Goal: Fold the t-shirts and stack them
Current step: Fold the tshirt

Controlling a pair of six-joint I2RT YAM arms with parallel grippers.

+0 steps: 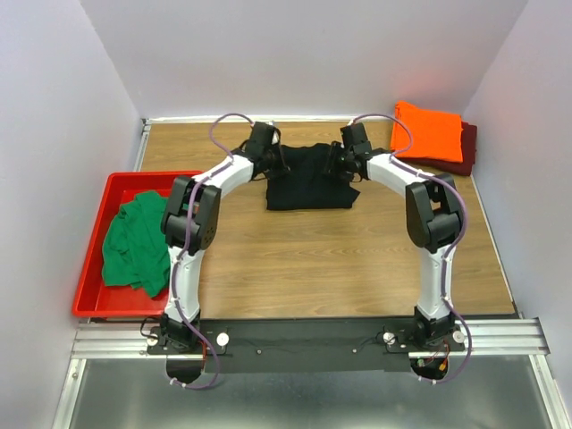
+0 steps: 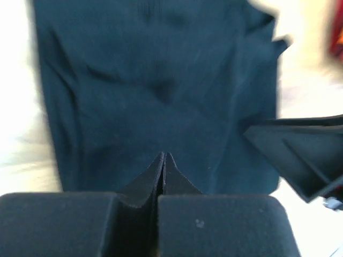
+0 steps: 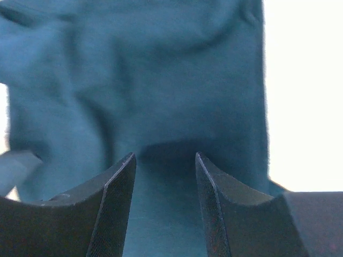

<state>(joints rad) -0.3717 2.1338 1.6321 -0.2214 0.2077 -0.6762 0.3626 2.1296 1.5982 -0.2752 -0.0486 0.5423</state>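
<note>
Both arms are reaching to the far side of the wooden table (image 1: 357, 259), and between them lies the black t-shirt (image 1: 308, 189), spread as a rough, rumpled rectangle with its near edge fairly straight. The left gripper (image 2: 163, 162) sits at the shirt's left end, and from its wrist camera the two fingers are pressed tight together, tip to tip, right over the dark cloth. That view is blurred, so whether a pinch of fabric is caught between them is hard to tell; nothing shows in the seam. Over at the shirt's right end is the right gripper (image 3: 165, 156), and here the picture is plain: jaws parted, a clear gap between them, with creased black cloth filling the view beneath and nothing held. One of its dark fingers pokes in at the right edge of the left wrist view, so the two claws are near each other across the garment. In the far right corner, the orange t-shirt (image 1: 429, 132) lies neatly folded on top of the maroon t-shirt (image 1: 466, 152), whose edge peeks out on the right side. On the left, the green t-shirt (image 1: 134, 241) lies crumpled in a heap inside the red tray (image 1: 88, 286), well apart from the action.
</note>
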